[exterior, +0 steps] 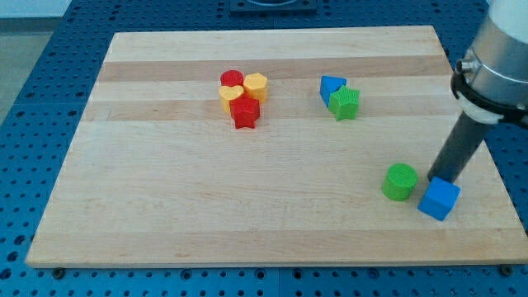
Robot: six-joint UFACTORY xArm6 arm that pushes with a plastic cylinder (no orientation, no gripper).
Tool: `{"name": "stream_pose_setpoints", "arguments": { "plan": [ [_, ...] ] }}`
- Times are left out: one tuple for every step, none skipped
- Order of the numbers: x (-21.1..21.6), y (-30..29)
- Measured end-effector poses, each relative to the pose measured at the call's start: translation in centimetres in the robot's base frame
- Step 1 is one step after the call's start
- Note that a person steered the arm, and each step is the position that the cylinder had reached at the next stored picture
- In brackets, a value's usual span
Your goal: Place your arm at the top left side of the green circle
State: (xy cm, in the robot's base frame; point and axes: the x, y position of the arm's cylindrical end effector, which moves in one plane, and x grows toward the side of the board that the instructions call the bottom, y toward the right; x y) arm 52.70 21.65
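Green circle (400, 181): short bright-green cylinder, upright, near board's right edge. My tip (434, 177) just right, touching blue cube (439, 199). No gripper.

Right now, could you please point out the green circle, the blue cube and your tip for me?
green circle (400, 177): camera view, on its flat top face.
blue cube (439, 198): camera view, middle of its visible faces.
my tip (437, 176): camera view, the rod's very end, just above the blue cube and right of the green circle.

The arm's grey housing (505, 58) is cropped by the view's right and top edges. My tip (436, 176) ends just behind the blue cube (439, 199); their contact cannot be determined.
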Motion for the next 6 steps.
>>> {"name": "stream_pose_setpoints", "arguments": {
  "plan": [
    [0.8,0.1],
    [-0.6,0.1],
    [-3.8,-1.3],
    [-4.2,-5.1],
    [-4.1,-9.0],
    [-3.6,-10.0]
  ]
}}
